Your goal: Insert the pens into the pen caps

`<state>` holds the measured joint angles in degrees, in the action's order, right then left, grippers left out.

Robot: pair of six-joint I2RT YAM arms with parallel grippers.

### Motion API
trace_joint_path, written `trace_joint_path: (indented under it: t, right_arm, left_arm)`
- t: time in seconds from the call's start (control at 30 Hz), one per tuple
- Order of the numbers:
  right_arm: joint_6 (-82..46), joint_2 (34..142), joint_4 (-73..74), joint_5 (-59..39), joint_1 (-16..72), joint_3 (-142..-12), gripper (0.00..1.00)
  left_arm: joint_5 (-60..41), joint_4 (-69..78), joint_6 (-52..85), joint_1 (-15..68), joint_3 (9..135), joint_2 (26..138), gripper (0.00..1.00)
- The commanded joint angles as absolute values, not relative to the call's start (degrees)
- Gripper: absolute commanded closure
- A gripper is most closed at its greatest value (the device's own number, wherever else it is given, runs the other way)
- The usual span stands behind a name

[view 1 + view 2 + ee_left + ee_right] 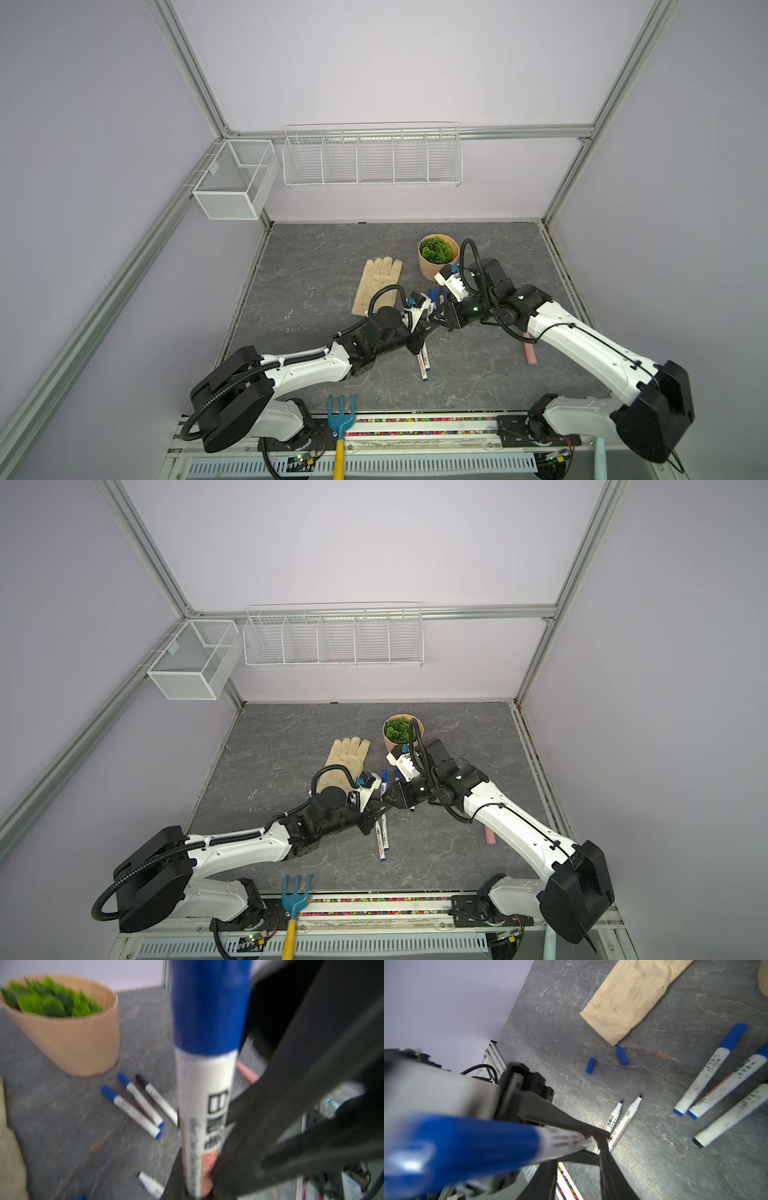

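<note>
My left gripper (200, 1184) is shut on a white pen (205, 1105) that wears a blue pen cap (209, 1005). The right wrist view shows that cap (473, 1142) blurred and close. My right gripper (577, 1165) has its jaws apart beside it, touching nothing. Both grippers meet mid-table, left (424, 328) and right (437, 316). Two uncapped pens (620, 1118) lie by the left gripper. Three capped pens (710, 1072) lie together, one with a black cap (142, 1081). Two loose blue pen caps (590, 1065) (622, 1055) lie near the glove.
A beige glove (376, 284) and a potted plant (438, 257) sit behind the grippers. A pink stick (530, 355) lies under the right arm. The yellow-handled blue garden fork (341, 428) rests on the front rail. White wire baskets (372, 156) hang on the back wall.
</note>
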<state>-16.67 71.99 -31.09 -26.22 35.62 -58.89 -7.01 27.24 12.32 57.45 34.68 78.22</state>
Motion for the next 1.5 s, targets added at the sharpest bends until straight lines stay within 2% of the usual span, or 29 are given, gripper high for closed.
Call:
trace_joint_path:
  t: [0.0, 0.13, 0.53, 0.8, 0.83, 0.87, 0.9, 0.93, 0.97, 1.0, 1.03, 1.17, 1.27, 1.47]
  right_arm:
    - [-19.0, 69.5, -29.6, -21.7, 35.8, -57.2, 0.63]
    - [-20.5, 68.0, -26.2, -18.8, 35.7, -56.5, 0.63]
    - [-23.1, 70.3, -18.4, -20.5, 35.8, -57.4, 0.67]
    - [-25.2, 71.2, -14.7, -20.5, 35.6, -56.6, 0.86]
    - [-25.6, 71.1, -14.7, -19.9, 35.5, -56.5, 0.87]
    - [-25.8, 71.0, -14.7, -19.6, 35.3, -56.4, 0.87]
    - [-26.2, 70.7, -14.9, -18.8, 35.1, -56.2, 0.88]
    - [-26.7, 70.5, -15.4, -17.7, 34.6, -56.0, 0.89]
    - [-27.0, 70.3, -16.1, -16.7, 34.2, -55.9, 0.89]
    - [-27.3, 70.1, -17.2, -15.2, 33.4, -55.7, 0.89]
    - [-27.9, 69.8, -18.5, -13.3, 32.4, -55.4, 0.89]
    - [-30.4, 68.8, -21.8, -8.2, 28.2, -51.9, 0.90]
    - [-32.9, 69.7, -23.5, -6.3, 24.6, -48.1, 0.90]
    - [-31.9, 79.5, -23.5, -7.0, 21.2, -47.1, 0.88]
  left_arm:
    - [-8.7, 43.0, 16.2, 57.4, 35.0, 80.1, 1.00]
    - [-8.8, 45.6, 18.2, 57.4, 34.3, 81.8, 1.00]
    - [-10.8, 46.9, 21.1, 57.4, 35.0, 84.7, 1.00]
    - [-8.7, 45.0, 21.9, 57.4, 35.1, 84.6, 1.00]
    - [-8.2, 44.2, 22.0, 57.4, 35.1, 84.4, 0.97]
    - [-7.8, 43.3, 22.1, 57.4, 35.2, 84.2, 0.82]
    - [-7.5, 42.1, 22.1, 57.4, 35.3, 83.8, 0.63]
    - [-7.5, 40.4, 22.0, 57.4, 35.5, 83.2, 0.56]
    - [-7.5, 38.2, 21.8, 57.4, 35.9, 82.7, 0.38]
    - [-7.5, 35.1, 21.5, 57.4, 36.6, 81.9, 0.26]
    - [-7.3, 31.7, 21.2, 57.4, 37.2, 81.2, 0.00]
    - [-2.0, 19.1, 21.0, 57.4, 38.1, 77.7, 0.01]
    - [7.3, 12.8, 23.3, 57.4, 36.3, 75.1, 0.01]
    - [22.6, 8.7, 31.4, 57.3, 31.0, 70.7, 0.01]
